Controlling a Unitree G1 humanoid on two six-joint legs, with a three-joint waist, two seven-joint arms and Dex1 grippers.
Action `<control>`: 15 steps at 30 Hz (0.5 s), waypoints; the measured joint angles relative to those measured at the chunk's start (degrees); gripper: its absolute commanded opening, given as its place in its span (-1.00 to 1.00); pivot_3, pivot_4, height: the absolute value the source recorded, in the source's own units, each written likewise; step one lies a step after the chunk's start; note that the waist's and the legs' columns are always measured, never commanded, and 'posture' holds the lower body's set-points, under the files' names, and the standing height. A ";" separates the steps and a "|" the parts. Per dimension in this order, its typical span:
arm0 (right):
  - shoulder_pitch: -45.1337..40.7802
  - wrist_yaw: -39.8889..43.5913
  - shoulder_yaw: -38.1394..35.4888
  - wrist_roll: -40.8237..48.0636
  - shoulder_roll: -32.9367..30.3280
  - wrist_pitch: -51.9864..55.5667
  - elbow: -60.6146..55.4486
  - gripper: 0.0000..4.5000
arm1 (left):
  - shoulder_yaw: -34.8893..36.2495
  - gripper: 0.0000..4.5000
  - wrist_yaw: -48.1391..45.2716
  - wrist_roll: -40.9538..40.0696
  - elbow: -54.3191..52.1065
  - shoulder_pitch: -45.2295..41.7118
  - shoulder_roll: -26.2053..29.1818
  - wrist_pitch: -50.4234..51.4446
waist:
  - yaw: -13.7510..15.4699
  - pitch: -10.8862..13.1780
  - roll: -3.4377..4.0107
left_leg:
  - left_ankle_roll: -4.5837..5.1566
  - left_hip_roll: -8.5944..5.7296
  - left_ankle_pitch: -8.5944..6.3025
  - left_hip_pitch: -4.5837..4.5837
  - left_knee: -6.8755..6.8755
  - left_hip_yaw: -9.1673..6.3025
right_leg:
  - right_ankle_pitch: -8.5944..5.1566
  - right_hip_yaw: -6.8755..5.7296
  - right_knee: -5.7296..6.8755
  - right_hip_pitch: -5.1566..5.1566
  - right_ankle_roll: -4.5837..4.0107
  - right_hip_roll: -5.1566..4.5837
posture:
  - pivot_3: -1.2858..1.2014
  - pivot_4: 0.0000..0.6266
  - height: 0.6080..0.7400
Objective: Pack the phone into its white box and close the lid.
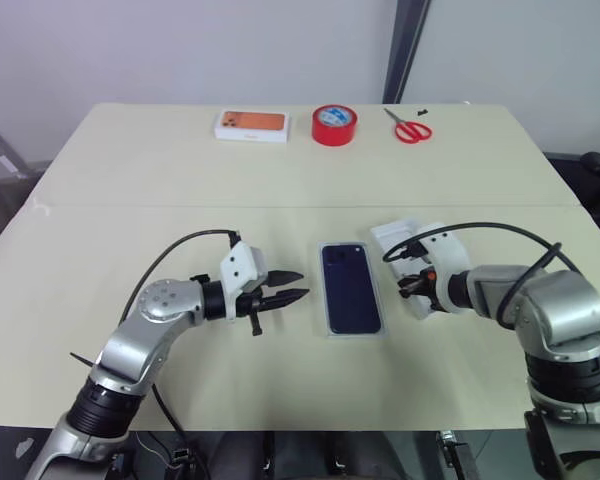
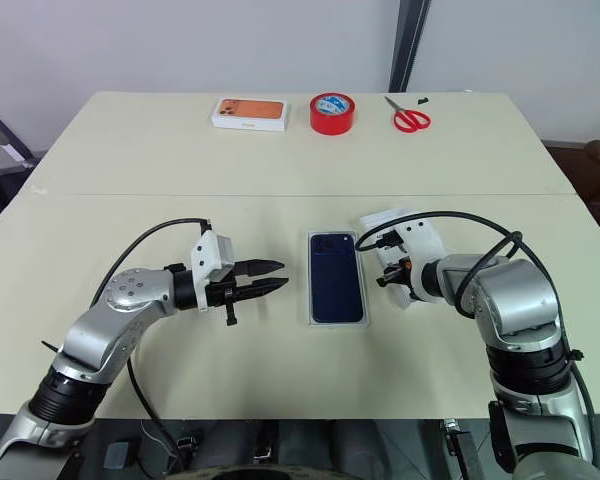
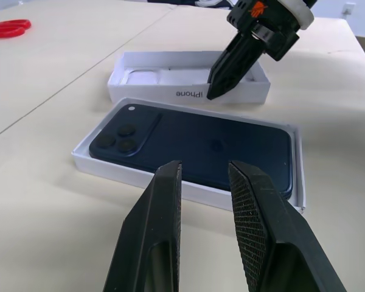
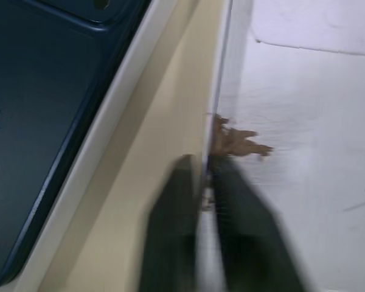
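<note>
The phone (image 1: 351, 288) is a slim, dark navy slab with rounded corners and a smooth matte back; it lies back up inside the white box (image 3: 188, 188), a shallow white tray with thin walls, near the front middle of the table (image 1: 180, 180). Its three round lenses sit on a wide raised bump that spans nearly the phone's whole width at the end farther from the robot.

Just to the right of the box lies the lid (image 3: 170, 92), a deeper white tray, open side up, with grey lettering on its near wall and a brownish mark inside.

The right gripper (image 1: 408, 287) has its black, tapered fingers (image 3: 228, 67) pinched together on the lid's thin wall on the side facing the phone, one finger inside, one outside.

The left gripper (image 1: 300, 285) hovers left of the box, pointing at it, touching nothing. Its fingers (image 3: 255, 219), black with cross-hatched inner pads, stand a narrow gap apart and hold nothing.

At the far edge of the smooth beige table are a white box with an orange top (image 1: 251, 125), a red tape roll (image 1: 334, 125) and red-handled scissors (image 1: 411, 128).
</note>
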 measured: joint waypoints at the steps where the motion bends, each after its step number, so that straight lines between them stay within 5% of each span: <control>1: 0.00 -0.43 -0.19 0.65 -0.02 0.00 0.00 -0.99 | 0.13 -0.44 0.13 0.00 0.07 0.00 -0.06 -0.03 | 0.00 0.00 0.00 | 0.00 0.00 0.00 0.00 0.00 0.00 | 0.00 0.00 0.00 0.00 0.00 0.00 | 0.03 -0.52 0.77; 6: -4.08 -4.13 -6.62 6.08 1.61 0.02 2.28 -0.99 | 3.56 -0.44 3.59 -0.02 2.53 -0.23 -2.00 -0.80 | -0.16 0.01 0.01 | 0.01 0.00 0.01 0.02 0.02 0.03 | 0.00 0.02 0.06 0.00 0.01 0.02 | 0.03 -0.52 0.77; 9: -12.21 -7.09 -17.68 13.25 6.53 0.00 7.45 -0.99 | 9.09 -0.44 8.71 -0.04 6.53 -1.52 -3.62 -0.84 | -0.22 0.01 0.01 | 0.01 0.03 0.01 0.05 0.01 0.02 | 0.01 0.01 0.11 0.00 0.01 0.10 | 0.03 -0.52 0.77; 13: -14.44 -16.58 -26.11 37.87 14.93 -0.01 12.89 -0.99 | 14.31 -0.44 13.73 1.08 11.81 -3.30 -3.76 -1.67 | -0.13 -0.01 -0.03 | 0.03 0.09 -0.01 0.02 -0.03 0.01 | 0.01 -0.02 0.11 0.00 0.02 0.14 | 0.03 -0.52 0.77; 15: -11.26 -25.24 -23.24 52.99 16.06 -2.79 14.47 -0.99 | 14.44 -0.44 14.69 1.99 13.03 -3.77 -3.75 -2.29 | 0.03 0.00 -0.01 | 0.04 0.08 -0.01 -0.03 -0.01 0.04 | 0.01 -0.01 0.11 -0.01 0.02 0.09 | 0.03 -0.52 0.77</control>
